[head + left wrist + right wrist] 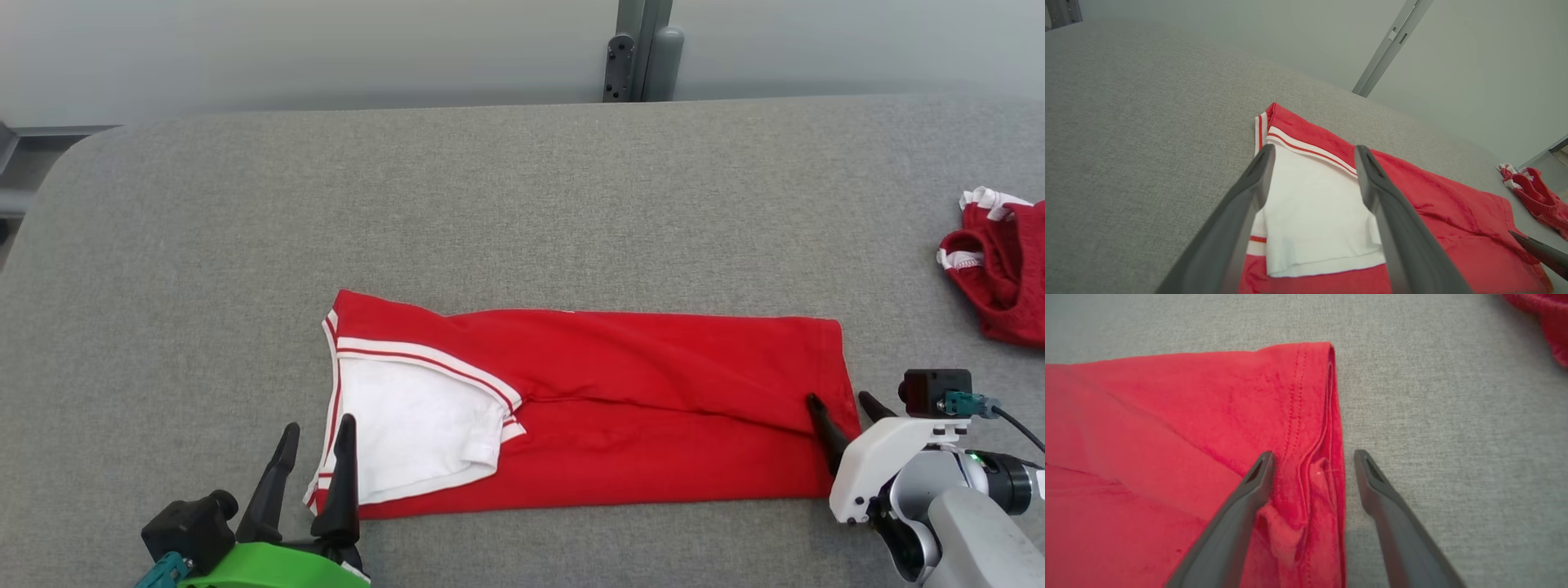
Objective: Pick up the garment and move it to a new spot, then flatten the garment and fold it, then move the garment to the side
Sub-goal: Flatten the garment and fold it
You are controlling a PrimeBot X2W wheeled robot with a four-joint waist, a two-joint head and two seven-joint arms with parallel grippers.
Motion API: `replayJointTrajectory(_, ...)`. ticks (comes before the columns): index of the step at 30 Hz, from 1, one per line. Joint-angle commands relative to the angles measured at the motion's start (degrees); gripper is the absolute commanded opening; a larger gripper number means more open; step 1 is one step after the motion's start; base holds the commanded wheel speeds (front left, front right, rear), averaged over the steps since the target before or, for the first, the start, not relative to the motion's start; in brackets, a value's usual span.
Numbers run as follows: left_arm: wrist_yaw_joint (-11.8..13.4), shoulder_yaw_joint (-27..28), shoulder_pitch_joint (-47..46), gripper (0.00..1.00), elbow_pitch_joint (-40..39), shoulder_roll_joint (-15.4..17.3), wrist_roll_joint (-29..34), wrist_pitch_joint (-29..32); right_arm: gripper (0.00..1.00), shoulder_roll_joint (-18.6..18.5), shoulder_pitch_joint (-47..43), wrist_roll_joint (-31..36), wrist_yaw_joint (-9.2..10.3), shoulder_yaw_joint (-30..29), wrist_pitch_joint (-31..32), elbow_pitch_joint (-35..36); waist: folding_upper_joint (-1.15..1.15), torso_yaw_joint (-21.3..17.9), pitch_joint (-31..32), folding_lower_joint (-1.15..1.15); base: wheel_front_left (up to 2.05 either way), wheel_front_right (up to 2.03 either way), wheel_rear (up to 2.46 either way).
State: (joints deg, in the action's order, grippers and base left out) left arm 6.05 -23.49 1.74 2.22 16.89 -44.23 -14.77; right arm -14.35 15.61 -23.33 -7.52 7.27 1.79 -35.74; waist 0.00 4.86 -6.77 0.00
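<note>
While both claws stand spread and hold nothing, I count two garments and two claws on one grey counter (490,204). The garment (637,408) of the task is a red shirt, folded into one long band. It lies flat across the near middle of the counter, with its length running from left to right. On its left end a white sleeve (408,425) is folded over the red cloth, and this sleeve has a trim of white and red stripes. The right end is a straight stitched hem, with a small crease near the corner.

The left claw (320,422) is at the near left corner of the garment, just beside the white sleeve. The right claw (838,398) is at the right hem: one finger is over the red cloth and the other is over the bare counter. Whether the fingers touch the cloth, I cannot tell.

The second garment (1004,278), also red with white trim, lies crumpled at the far right edge, well apart.
</note>
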Motion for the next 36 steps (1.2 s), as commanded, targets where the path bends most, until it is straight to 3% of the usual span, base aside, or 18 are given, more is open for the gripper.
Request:
replayJointTrajectory(1,-0.3,0.4,-0.7,1.0,0.1,-0.2,0.1,-0.4,1.0,-0.2,0.1,0.5,0.07,0.0,0.4,-0.8,0.0,0.2,-0.1,0.0,0.0,0.0,0.0)
replayJointTrajectory(5,-0.4,0.7,-0.6,1.0,0.3,-0.4,0.4,-0.4,1.0,0.3,-0.1,-0.1,0.07,1.2,1.9,-2.1,0.0,-0.1,-0.2,0.0,0.0,0.0,0.0)
replayJointTrajectory(6,-0.5,0.7,-0.6,1.0,0.3,-0.5,0.4,-0.4,0.88,0.4,-0.1,-0.2,0.07,1.7,2.3,-2.3,0.0,-0.2,-0.2,0.0,0.0,0.0,0.0)
replayJointTrajectory(7,-0.6,0.8,-0.6,1.0,0.3,-0.6,0.3,-0.4,0.48,0.4,0.0,-0.4,0.07,2.0,2.5,-2.4,0.0,-0.3,-0.2,0.0,0.0,0.0,0.0)
replayJointTrajectory(9,-0.6,0.9,-0.7,1.0,0.4,-0.6,0.4,-0.4,0.04,0.6,0.1,-0.9,0.07,2.6,3.2,-2.8,0.0,-0.6,-0.1,0.0,0.0,0.0,0.0)
replayJointTrajectory(10,-0.7,0.9,-0.7,1.0,0.4,-0.6,0.5,-0.4,0.0,0.7,0.2,-1.2,0.06,2.9,3.4,-2.9,0.0,-0.8,-0.1,0.0,0.0,0.0,0.0)
replayJointTrajectory(19,-0.8,1.4,-0.3,1.0,0.2,-0.2,1.0,-0.4,0.0,-2.0,3.5,-3.4,0.14,2.3,2.1,-1.3,0.0,-3.4,0.6,0.0,0.0,0.0,0.0)
replayJointTrajectory(28,-0.5,1.8,-1.8,1.0,0.4,0.5,2.6,-0.4,0.0,-8.4,2.1,-4.5,0.1,-3.2,3.6,3.0,0.0,-5.7,1.1,0.0,0.0,0.0,0.0)
replayJointTrajectory(36,-0.3,3.0,-3.0,1.0,1.5,0.6,4.9,-0.5,0.0,-7.9,-0.4,-6.9,0.08,-4.6,6.2,12.0,0.0,-6.1,2.0,0.0,0.0,0.0,0.0)
